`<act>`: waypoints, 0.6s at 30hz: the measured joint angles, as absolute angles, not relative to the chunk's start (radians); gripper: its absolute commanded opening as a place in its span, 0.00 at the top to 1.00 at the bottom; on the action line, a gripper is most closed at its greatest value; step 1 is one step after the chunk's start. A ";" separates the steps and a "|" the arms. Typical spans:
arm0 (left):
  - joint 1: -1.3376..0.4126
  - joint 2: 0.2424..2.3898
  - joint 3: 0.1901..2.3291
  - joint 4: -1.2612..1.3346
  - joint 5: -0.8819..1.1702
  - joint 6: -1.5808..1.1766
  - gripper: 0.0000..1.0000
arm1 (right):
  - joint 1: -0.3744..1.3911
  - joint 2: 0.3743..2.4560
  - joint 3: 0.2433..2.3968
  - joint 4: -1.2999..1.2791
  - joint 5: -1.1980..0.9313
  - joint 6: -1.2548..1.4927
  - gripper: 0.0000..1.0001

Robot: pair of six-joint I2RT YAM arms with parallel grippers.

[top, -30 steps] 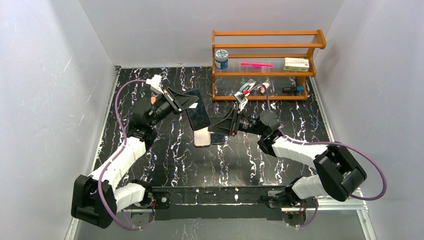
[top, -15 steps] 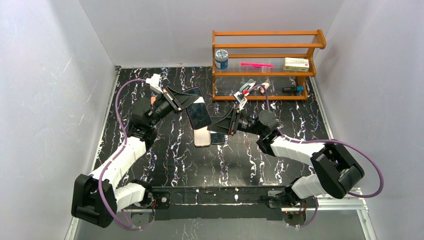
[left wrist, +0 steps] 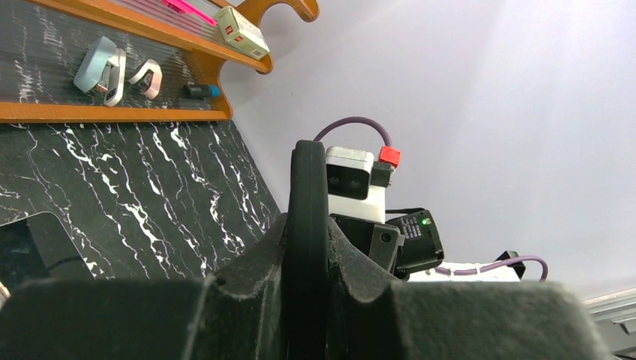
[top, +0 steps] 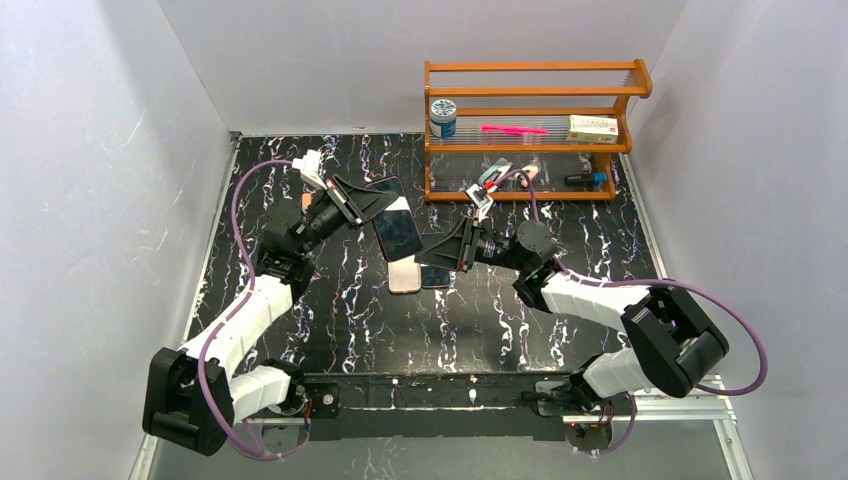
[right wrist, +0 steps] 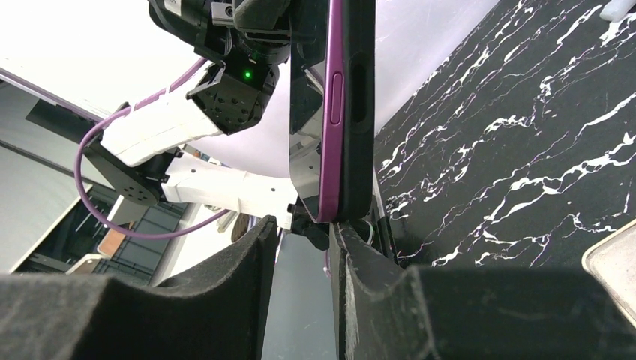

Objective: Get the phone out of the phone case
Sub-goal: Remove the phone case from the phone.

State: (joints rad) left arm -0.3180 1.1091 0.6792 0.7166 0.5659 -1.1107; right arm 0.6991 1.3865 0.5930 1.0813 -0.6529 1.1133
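Phone (top: 398, 232): purple-edged handset partly out of its case. It is raised off the counter between your two arms, with the glossy screen tilted up toward the overhead camera.
Phone case (left wrist: 307, 217): black, behind the phone, whose purple side edge stands clear of it. In your left wrist view it stands edge-on and upright between the pads.
Side button (right wrist: 335, 94): purple, on the phone's bare edge beside the empty slot in the case wall in your right wrist view.
Left end effector (top: 360, 205): clenched on the phone case at the end nearest your left arm, holding case and phone in the air.
Right end effector (right wrist: 302, 236): fingers parted, with the phone's lower end sitting right at the mouth of the gap. You cannot tell from these views whether the pads press on it.
Counter (top: 480, 330): black marble pattern with white veins.
Pale flat piece (top: 404, 276): phone-shaped, lying flat on the counter just below the raised phone.
Dark flat piece (top: 436, 276): phone-shaped, lying flat just beside the pale one, under your right end effector.
Wooden rack (top: 530, 147): stands at the far edge of the counter, right of centre, well apart from the phone.
Jar (top: 442, 117): on the rack's middle shelf, left end.
Pink stick (top: 513, 129): lying on the same shelf.
Box (top: 592, 128): on the same shelf, right end.
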 measured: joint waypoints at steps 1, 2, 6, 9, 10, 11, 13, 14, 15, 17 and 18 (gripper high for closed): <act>-0.318 1.109 0.675 0.718 0.566 -1.109 1.00 | 0.699 1.386 0.593 1.080 -0.657 1.115 0.61; -0.318 1.109 0.670 0.721 0.566 -1.106 1.00 | 0.700 1.386 0.593 1.079 -0.660 1.116 0.61; -0.318 1.107 0.657 0.729 0.566 -1.092 1.00 | 0.701 1.386 0.593 1.068 -0.669 1.118 0.61; -0.318 1.107 0.652 0.729 0.568 -1.077 1.00 | 0.701 1.386 0.593 1.055 -0.670 1.119 0.61; -0.318 1.107 0.651 0.728 0.569 -1.071 1.00 | 0.701 1.386 0.593 1.048 -0.670 1.119 0.61; -0.318 1.107 0.651 0.727 0.570 -1.065 1.00 | 0.701 1.386 0.593 1.045 -0.670 1.119 0.61; -0.318 1.107 0.651 0.725 0.574 -1.054 1.00 | 0.701 1.386 0.593 1.041 -0.670 1.119 0.60; -0.318 1.106 0.651 0.725 0.576 -1.051 1.00 | 0.701 1.386 0.593 1.039 -0.670 1.119 0.60; -0.318 1.106 0.652 0.725 0.578 -1.048 1.00 | 0.701 1.386 0.593 1.039 -0.670 1.119 0.59; -0.318 1.105 0.653 0.725 0.585 -1.046 1.00 | 0.700 1.386 0.593 1.039 -0.673 1.119 0.58; -0.318 1.105 0.654 0.725 0.588 -1.044 1.00 | 0.700 1.386 0.593 1.039 -0.674 1.119 0.56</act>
